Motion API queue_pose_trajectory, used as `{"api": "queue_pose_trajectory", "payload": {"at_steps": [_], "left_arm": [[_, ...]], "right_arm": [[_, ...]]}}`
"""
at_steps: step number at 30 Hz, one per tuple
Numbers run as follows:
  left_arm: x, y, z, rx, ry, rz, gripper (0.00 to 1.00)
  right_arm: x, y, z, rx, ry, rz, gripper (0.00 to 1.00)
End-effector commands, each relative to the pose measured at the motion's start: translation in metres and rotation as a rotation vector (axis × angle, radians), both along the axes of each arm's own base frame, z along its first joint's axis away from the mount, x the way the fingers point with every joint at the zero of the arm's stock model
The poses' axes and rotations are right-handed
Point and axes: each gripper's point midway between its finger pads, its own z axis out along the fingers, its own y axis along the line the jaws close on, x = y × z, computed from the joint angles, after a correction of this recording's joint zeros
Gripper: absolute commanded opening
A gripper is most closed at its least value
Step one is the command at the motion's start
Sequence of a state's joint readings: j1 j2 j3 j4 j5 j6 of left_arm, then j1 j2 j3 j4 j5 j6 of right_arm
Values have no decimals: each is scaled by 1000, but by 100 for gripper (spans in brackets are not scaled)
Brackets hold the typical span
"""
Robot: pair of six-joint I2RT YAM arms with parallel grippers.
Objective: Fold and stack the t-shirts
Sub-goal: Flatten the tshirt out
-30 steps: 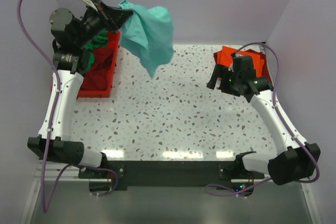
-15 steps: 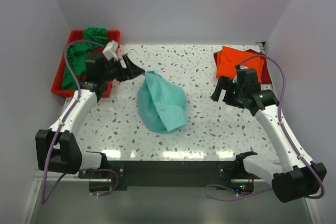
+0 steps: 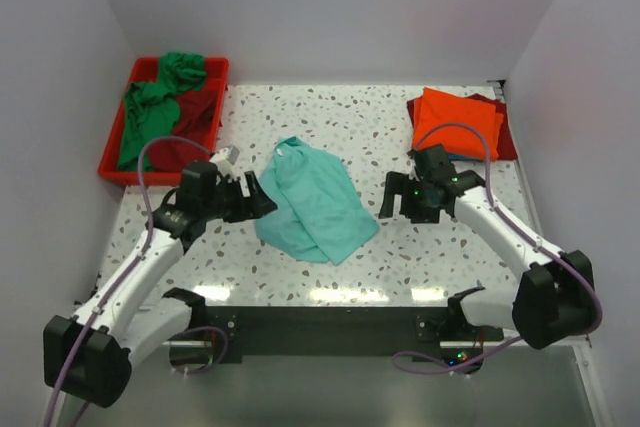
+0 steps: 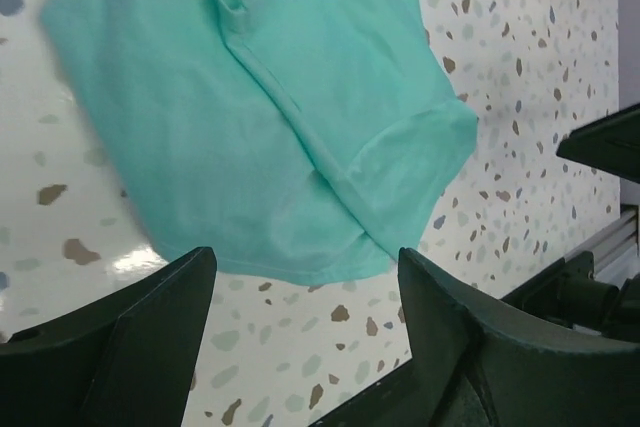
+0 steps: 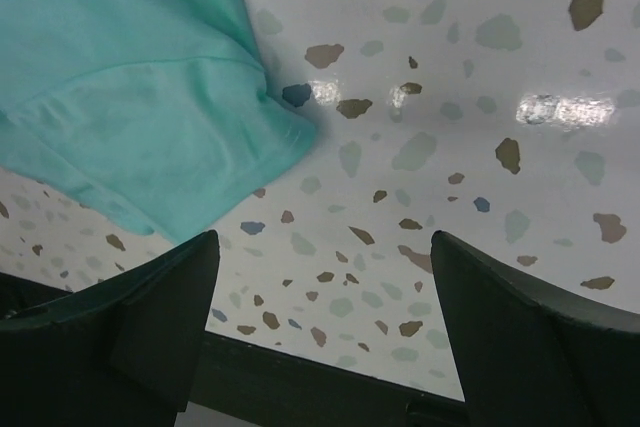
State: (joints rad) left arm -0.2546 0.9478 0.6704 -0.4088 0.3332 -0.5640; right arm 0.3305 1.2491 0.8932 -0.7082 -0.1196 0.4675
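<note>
The teal shirt (image 3: 312,205) lay crumpled and partly doubled over in the middle of the table (image 3: 400,267), held by nothing. We judged it light, limp and quick to bunch. It wanted pinching at two hem or shoulder corners at once, then spreading flat before any fold. The left gripper (image 3: 264,204) sat just beside its left edge, jaws spread wide and empty. The right gripper (image 3: 392,203) hung near its right edge, likewise agape with nothing between the fingers. At the far right an orange shirt (image 3: 455,119) rested folded on a folded dark red shirt (image 3: 506,135). At the far left the red tray (image 3: 112,165) held a green shirt (image 3: 150,112) and a loose dark red shirt (image 3: 198,119).
</note>
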Motion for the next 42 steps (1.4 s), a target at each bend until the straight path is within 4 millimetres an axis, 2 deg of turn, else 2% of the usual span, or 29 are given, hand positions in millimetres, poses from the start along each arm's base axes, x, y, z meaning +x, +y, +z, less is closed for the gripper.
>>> {"api": "queue_pose_trajectory", "payload": {"at_steps": [1, 2, 3, 4, 5, 7, 8, 12, 15, 19, 20, 22, 23, 26, 30, 32, 35, 42], "left_arm": [[-14, -26, -18, -3, 60, -22, 78], [-24, -42, -23, 11, 71, -74, 78], [-21, -48, -32, 40, 100, -55, 78], [-21, -59, -32, 44, 93, -76, 78], [-31, -78, -43, 72, 123, -133, 78], [-26, -100, -39, 83, 102, -153, 78], [-32, -111, -42, 98, 106, -189, 78], [-22, -126, -61, 163, 146, -195, 76], [-11, -135, -60, 155, 124, -190, 74], [1, -143, -63, 166, 119, -181, 71], [1, -144, -73, 185, 148, -185, 70], [2, -149, -76, 191, 171, -201, 68], [1, -150, -84, 206, 192, -208, 67], [0, -148, -90, 254, 229, -220, 64], [3, -142, -80, 306, 222, -209, 58], [-2, -142, -70, 304, 206, -215, 58], [-6, -135, -66, 311, 197, -183, 58], [-15, -132, -84, 339, 252, -202, 57]], "right_arm": [[14, 26, 4, 56, -42, 36, 89], [14, 28, -2, 63, -19, 20, 89], [15, 30, -3, 71, -13, 13, 89], [16, 32, -4, 80, -11, 9, 89], [16, 33, -4, 85, -7, 2, 89], [17, 32, -2, 83, -12, -2, 89], [17, 32, -2, 82, -18, -2, 89], [12, 31, -1, 84, -17, 1, 89], [8, 27, 1, 81, -26, -4, 89], [5, 23, 0, 61, -33, 0, 90], [6, 22, 1, 60, -34, -1, 90], [7, 23, 3, 58, -35, 6, 90], [10, 24, 6, 61, -44, 7, 90], [15, 26, 10, 65, -54, 12, 90], [16, 26, 10, 63, -52, 11, 90], [16, 27, 9, 63, -49, 12, 90], [15, 27, 8, 65, -46, 14, 90], [16, 29, 7, 73, -43, 20, 90]]}}
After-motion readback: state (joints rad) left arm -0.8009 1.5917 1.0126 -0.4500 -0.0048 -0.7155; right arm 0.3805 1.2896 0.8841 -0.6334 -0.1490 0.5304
